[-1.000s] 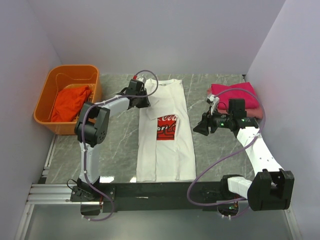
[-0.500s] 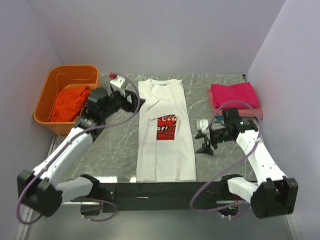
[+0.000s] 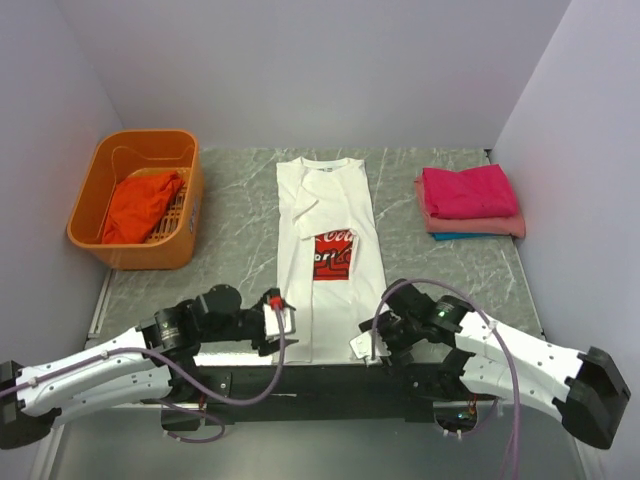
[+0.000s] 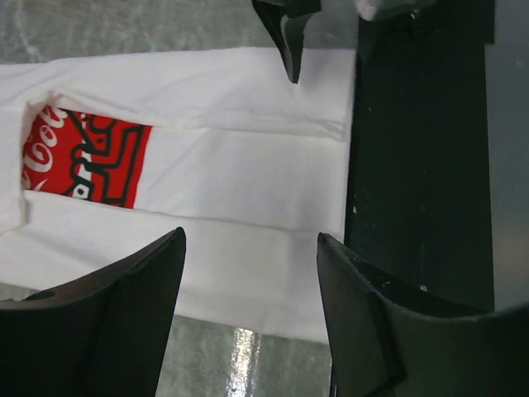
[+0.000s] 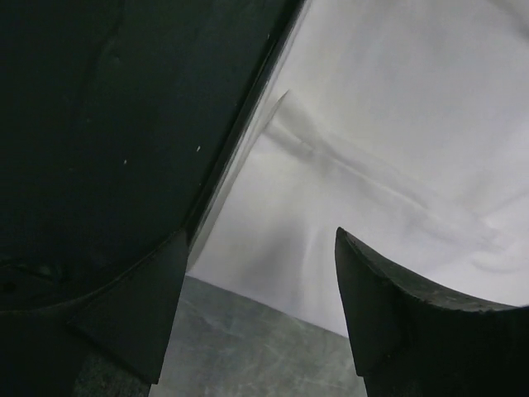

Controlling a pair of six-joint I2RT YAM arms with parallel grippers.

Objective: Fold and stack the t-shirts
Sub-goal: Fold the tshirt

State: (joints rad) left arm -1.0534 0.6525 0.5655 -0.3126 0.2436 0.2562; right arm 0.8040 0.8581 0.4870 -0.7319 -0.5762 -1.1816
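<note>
Your left fingers [image 4: 107,322] are spread, empty, over the white t-shirt [image 3: 335,300] hem at bottom centre of the top view. Same w/ your right fingers [image 5: 397,331] at its hem corner. Shirt lies flat mid-desk [image 3: 230,270], w/ a folded magenta t-shirt [image 3: 468,190] upper right.

We see a white t-shirt [image 3: 330,300] down the middle of the desk, bearing a red rectangular print [image 3: 333,253] with white lettering and black marks, on a grey-green marbled desk top [image 3: 230,260] veined in white. Near the far right corner we see a magenta t-shirt [image 3: 468,190] over a salmon-pink t-shirt [image 3: 480,227] with a sliver of blue cloth [image 3: 452,237] beneath, and at the far left corner an orange-red t-shirt [image 3: 140,205] in an orange basket [image 3: 130,140]. We also see the left arm [image 3: 90,370] and right arm [image 3: 530,360] in white with black joints, and a black bar [image 3: 320,380] along the near edge.
</note>
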